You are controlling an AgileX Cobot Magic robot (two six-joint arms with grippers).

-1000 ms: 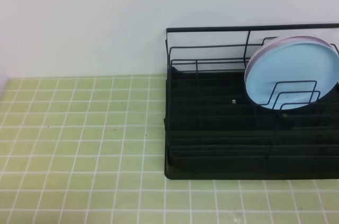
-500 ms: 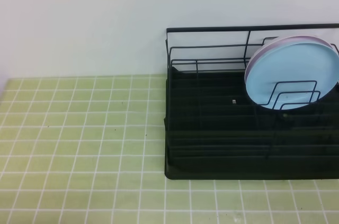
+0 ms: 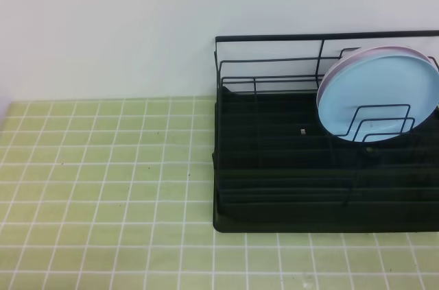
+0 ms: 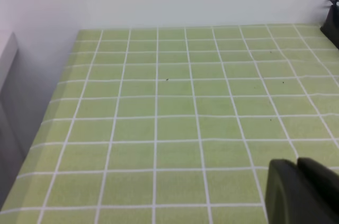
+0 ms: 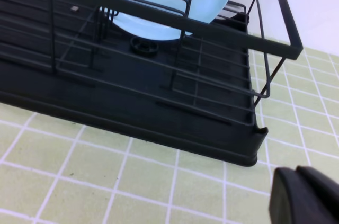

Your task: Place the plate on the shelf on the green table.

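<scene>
Exterior high: plate (image 3: 378,94) racked (upright).

The light blue plate (image 3: 378,94) stands on edge in the shelf (image 3: 274,166), tilted back toward the rear rail, its face behind upright wire dividers — right end of the rack. The shelf — black wire over a black tray base — sits on the green table (image 3: 103,166) of small tiles.
</scene>
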